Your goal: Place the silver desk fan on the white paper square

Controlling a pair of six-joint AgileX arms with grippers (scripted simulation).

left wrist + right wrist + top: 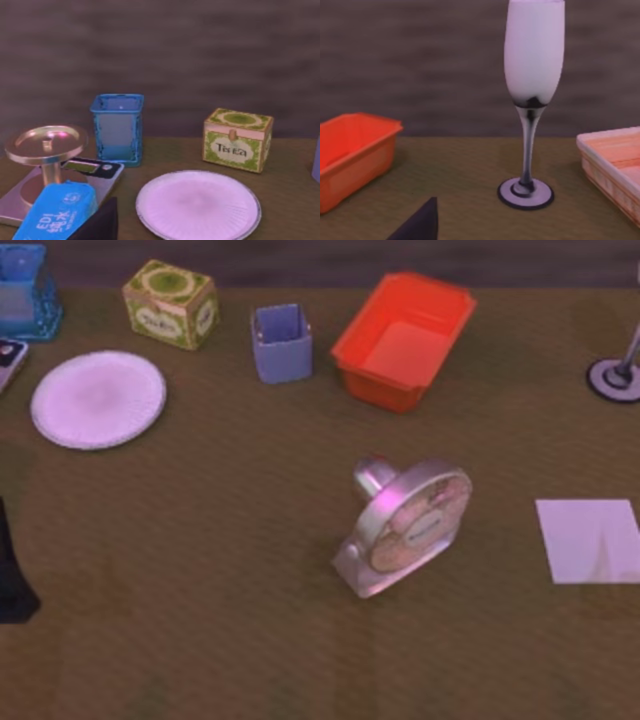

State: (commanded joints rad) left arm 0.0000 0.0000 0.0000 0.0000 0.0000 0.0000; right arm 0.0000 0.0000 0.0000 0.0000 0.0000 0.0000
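We have not yet grasped the fan (408, 530), lying mid-frame, well left of the paper (590, 540) at the right edge. End effector states: cannot tell. Next comes reaching and gripping.

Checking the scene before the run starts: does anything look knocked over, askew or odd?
Nothing looks spilled or damaged. The silver desk fan sits mid-table, turned at an angle to the table edges, apart from the white paper square at the right edge.

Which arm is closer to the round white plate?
Left. The left arm sits at the table's left edge, near the plate; the right arm is outside the top view, facing the wine glass far right.
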